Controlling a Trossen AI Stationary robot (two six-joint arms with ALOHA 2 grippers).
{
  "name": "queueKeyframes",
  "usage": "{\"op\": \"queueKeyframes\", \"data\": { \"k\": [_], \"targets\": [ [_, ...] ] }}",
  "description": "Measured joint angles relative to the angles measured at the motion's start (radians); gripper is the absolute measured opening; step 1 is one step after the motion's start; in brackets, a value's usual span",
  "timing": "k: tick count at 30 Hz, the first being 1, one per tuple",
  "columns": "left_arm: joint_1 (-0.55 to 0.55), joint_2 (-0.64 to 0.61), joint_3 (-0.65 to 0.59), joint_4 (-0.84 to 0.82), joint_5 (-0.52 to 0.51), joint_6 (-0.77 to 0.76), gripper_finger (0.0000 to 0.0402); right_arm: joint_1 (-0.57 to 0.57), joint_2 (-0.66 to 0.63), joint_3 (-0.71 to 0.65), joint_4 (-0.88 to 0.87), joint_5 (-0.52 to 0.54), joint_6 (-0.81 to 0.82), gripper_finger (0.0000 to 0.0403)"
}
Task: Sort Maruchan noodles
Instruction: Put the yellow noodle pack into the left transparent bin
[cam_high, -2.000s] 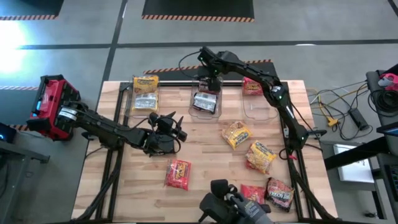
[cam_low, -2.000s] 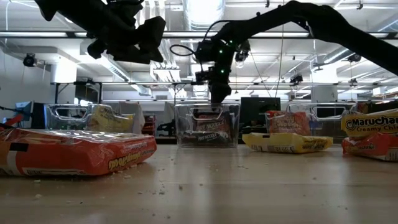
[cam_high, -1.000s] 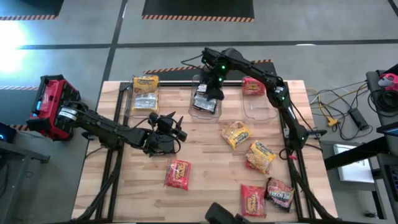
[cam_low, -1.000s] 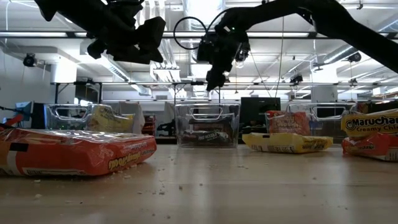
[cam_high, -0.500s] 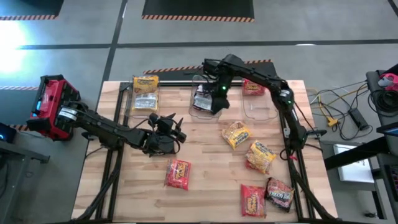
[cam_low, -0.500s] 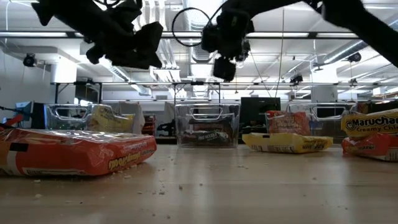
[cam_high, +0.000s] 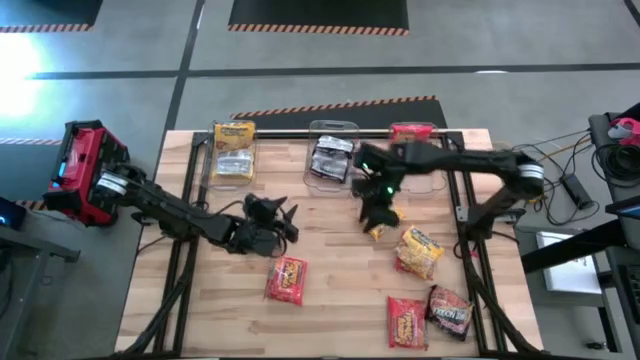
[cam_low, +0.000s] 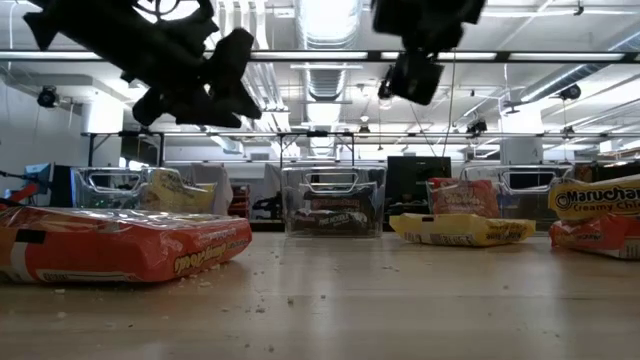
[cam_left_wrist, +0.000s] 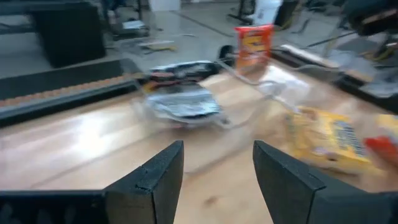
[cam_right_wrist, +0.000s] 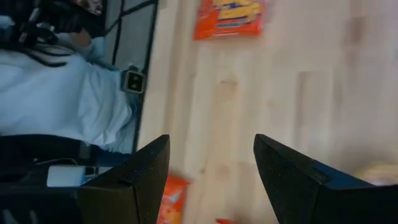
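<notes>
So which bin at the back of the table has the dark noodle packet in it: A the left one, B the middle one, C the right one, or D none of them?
B: in the high view the dark packet lies in the middle bin, while the left bin holds a yellow packet and the right bin a red packet.

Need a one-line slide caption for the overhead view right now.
Right gripper hovers open over a yellow noodle packet; left gripper lowers open mid-table.
</notes>
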Motion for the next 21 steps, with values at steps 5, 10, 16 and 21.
{"op": "queueKeyframes", "data": {
  "k": [5, 10, 16, 21],
  "targets": [
    [-0.055, 0.057, 0.012, 0.144, -0.016, 0.069, 0.0176, 0.1, -0.144, -0.201, 0.2, 0.0, 0.097, 0.0222],
    [-0.082, 0.108, 0.036, 0.288, -0.017, 0.165, 0.0176, 0.181, -0.229, -0.343, 0.331, 0.0, 0.194, 0.0222],
    [-0.103, 0.164, 0.094, 0.32, -0.016, 0.182, 0.0176, 0.292, -0.258, -0.458, 0.465, 0.0, 0.317, 0.0221],
    [-0.12, 0.219, 0.159, 0.323, -0.008, 0.186, 0.0176, 0.388, -0.218, -0.515, 0.63, 0.0, 0.4, 0.0221]
  ]
}}
